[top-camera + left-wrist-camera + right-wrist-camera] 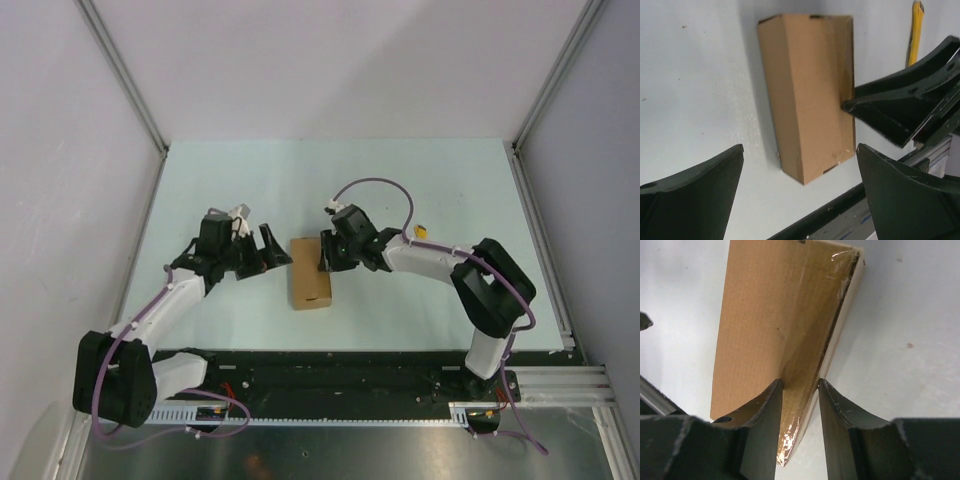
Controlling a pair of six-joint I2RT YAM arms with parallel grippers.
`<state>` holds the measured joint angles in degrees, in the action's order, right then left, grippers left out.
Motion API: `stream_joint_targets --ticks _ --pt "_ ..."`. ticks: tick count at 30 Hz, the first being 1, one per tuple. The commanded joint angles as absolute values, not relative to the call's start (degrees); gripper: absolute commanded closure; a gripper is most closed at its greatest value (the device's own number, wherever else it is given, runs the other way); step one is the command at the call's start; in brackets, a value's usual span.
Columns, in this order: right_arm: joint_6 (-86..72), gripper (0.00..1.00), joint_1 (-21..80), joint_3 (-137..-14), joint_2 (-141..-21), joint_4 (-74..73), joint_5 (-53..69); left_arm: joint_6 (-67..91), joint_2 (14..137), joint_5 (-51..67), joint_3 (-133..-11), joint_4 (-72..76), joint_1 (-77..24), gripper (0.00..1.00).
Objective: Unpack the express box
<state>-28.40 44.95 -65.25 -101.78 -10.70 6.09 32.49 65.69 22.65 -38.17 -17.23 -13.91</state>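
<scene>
The express box [311,272] lies flat on the pale tabletop [420,180], about midway between the left and right edges and somewhat closer to the near edge than the far one. Its long sides run from near to far. It's plain brown cardboard, and clear tape shines along one long edge in the right wrist view.

The left gripper [268,255] hangs just to the left of the box, pointed at it, not touching. Its fingers [695,192] are spread wide, with the whole width of the box visible between them in its own camera.

The right gripper [326,260] is up against the box's right side, about midway along its length. Its fingers [767,422] stand close together, one on each side of the taped long edge: one finger rests on the top face and the other sits beside the side wall. From where I stand I can't tell whether they are actually pinching the cardboard or just bracketing it.

Past the right arm, toward the right side of the tabletop, a slim yellow tool [914,35] lies well apart from the box. Only a small bit of it peeks out behind the arm in the overhead view.
</scene>
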Motion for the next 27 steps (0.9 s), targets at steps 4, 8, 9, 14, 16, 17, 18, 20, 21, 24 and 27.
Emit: stream_joint_targets --ticks 4,8,9,14,16,17,18,20,21,24,27 --pt "-26.89 0.62 47.55 -67.41 -104.77 -7.20 9.50 31.82 65.39 17.50 -40.69 -15.64 -14.24 0.01" --pt "-29.52 0.40 46.41 -68.03 -99.95 -10.89 1.16 31.38 63.11 14.86 -40.61 -15.73 -14.15 0.01" --pt "-30.05 0.36 45.36 -68.03 -98.37 -12.29 -0.08 31.12 61.80 14.24 -40.61 -15.73 -14.24 0.01" --pt "-31.64 0.24 40.44 -68.03 -90.63 -17.48 -13.96 28.84 59.07 12.66 -41.04 -15.91 -14.24 0.01" --pt "-31.56 0.25 36.75 -68.03 -90.09 -21.61 -18.43 27.87 58.36 12.83 -41.22 -16.26 -14.15 0.00" --pt "-31.47 0.27 35.35 -68.03 -90.35 -24.23 -19.50 27.69 58.27 13.09 -41.39 -16.17 -14.24 0.00" --pt "-30.86 0.28 33.94 -68.03 -90.61 -25.65 -20.82 27.51 58.27 13.27 -41.57 -16.35 -14.24 0.00" --pt "-29.80 0.31 30.33 -68.03 -91.40 -28.55 -23.54 27.07 58.27 14.67 -42.10 -16.35 -14.24 0.00" --pt "-28.92 0.32 29.19 -68.03 -92.36 -29.09 -24.25 26.90 58.45 15.20 -42.27 -16.43 -14.15 0.01" --pt "-26.64 0.38 25.67 -68.03 -94.73 -29.97 -25.49 26.72 58.89 16.52 -42.89 -16.52 -14.24 0.00" --pt "-24.97 0.45 23.12 -68.03 -96.41 -28.83 -23.39 26.63 59.59 17.49 -43.24 -16.61 -14.15 0.00"
